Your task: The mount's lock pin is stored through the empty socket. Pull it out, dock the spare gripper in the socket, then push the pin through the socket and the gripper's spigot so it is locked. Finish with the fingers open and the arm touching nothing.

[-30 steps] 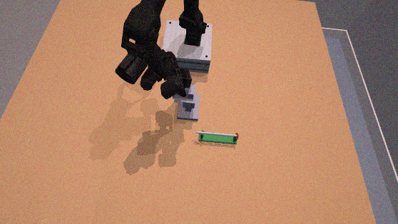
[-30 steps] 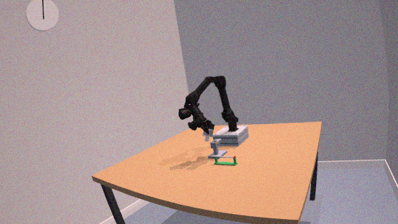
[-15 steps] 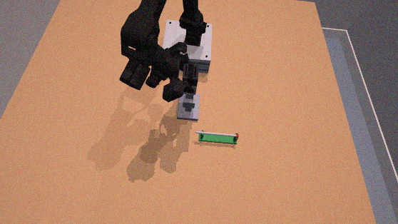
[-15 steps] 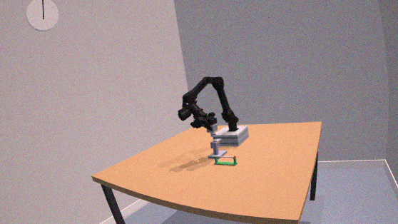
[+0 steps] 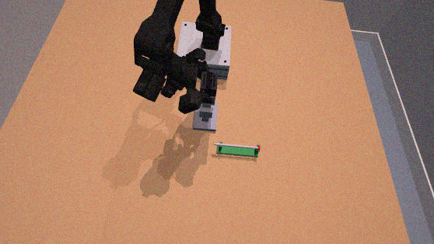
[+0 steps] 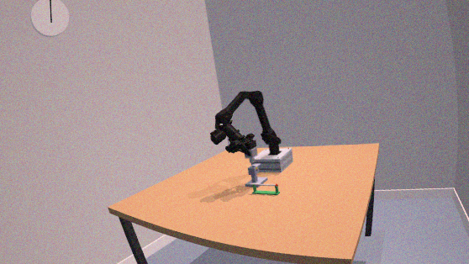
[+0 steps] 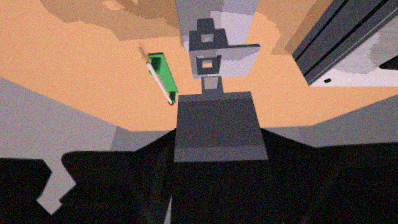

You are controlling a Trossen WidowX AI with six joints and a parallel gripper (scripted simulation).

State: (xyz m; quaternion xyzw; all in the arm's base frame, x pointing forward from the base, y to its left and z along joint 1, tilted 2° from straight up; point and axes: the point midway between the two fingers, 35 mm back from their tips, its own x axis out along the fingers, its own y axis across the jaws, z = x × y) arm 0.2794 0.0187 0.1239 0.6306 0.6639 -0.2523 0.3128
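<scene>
My gripper (image 5: 201,95) (image 6: 250,150) is shut on the spare gripper (image 6: 252,154) (image 7: 215,117), a grey block with a narrow spigot at its end. It holds this above the mount, tilted. In the wrist view the spigot points toward the mount's socket (image 7: 216,64), with an apparent gap between them. The mount's grey base plate (image 5: 204,125) (image 6: 261,182) stands on the table; the arm hides part of it in the top view. The socket shows an open hole. The lock pin (image 5: 237,146) (image 7: 160,82), pale with a red end, lies across the green rack (image 5: 237,151) (image 6: 266,192) (image 7: 170,77), out of the socket.
The arm's pale base block (image 5: 187,43) (image 6: 269,157) stands directly behind the mount and fills the right of the wrist view. The green rack is in front of the mount, slightly to the right in the top view. Arm shadows fall on the table (image 5: 295,175) (image 6: 315,219).
</scene>
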